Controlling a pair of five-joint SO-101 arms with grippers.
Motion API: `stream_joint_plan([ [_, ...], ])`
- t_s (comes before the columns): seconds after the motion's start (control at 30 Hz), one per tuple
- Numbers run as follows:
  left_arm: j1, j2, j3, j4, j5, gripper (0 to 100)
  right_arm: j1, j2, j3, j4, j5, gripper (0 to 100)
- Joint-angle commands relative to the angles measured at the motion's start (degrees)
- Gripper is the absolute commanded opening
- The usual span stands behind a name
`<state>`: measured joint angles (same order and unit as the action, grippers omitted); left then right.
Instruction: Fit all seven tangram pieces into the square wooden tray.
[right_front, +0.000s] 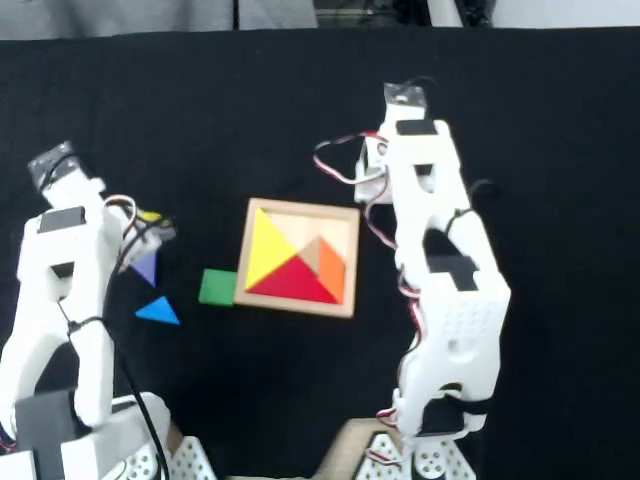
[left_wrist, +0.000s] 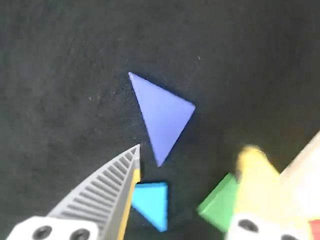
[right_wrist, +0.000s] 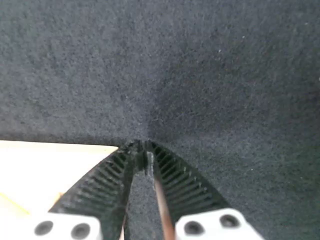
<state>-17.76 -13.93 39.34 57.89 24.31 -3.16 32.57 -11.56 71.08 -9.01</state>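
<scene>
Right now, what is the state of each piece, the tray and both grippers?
Tray: partly filled.
Yellow triangle: in tray.
Red triangle: in tray.
Orange parallelogram: in tray.
Green square: on cloth, beside tray.
Light blue triangle: on cloth.
Purple triangle: on cloth, not gripped.
Left gripper: open, over purple triangle.
Right gripper: shut.

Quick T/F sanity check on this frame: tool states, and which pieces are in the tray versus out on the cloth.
1. The green square sits inside the tray. False: it lies on the black cloth beside the tray.
2. The left tool is open over the purple triangle. True.
3. The right tool is open. False: it is shut, over the cloth.
4. A red piece lies in the tray. True.
5. The light blue triangle is in the tray. False: it lies on the cloth, apart from the tray.
</scene>
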Motion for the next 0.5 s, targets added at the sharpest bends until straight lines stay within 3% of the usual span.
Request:
stream_joint_plan([
  [0.0, 0.84, 1.58, -0.48, -3.96, 7.21, 35, 0.09, -0.75, -1.71, -0.79, 0.35, 1.1],
  [0.13, 0.48, 6.77, -0.75, -8.53, 9.67, 32, 0.09, -0.66, -1.80, -0.62, 0.35, 1.1],
  [0.47, -3.03, 12.22, -2.68, -9.76, 9.76, 32, 0.09, -0.66, -1.89, -0.62, 0.35, 1.1],
])
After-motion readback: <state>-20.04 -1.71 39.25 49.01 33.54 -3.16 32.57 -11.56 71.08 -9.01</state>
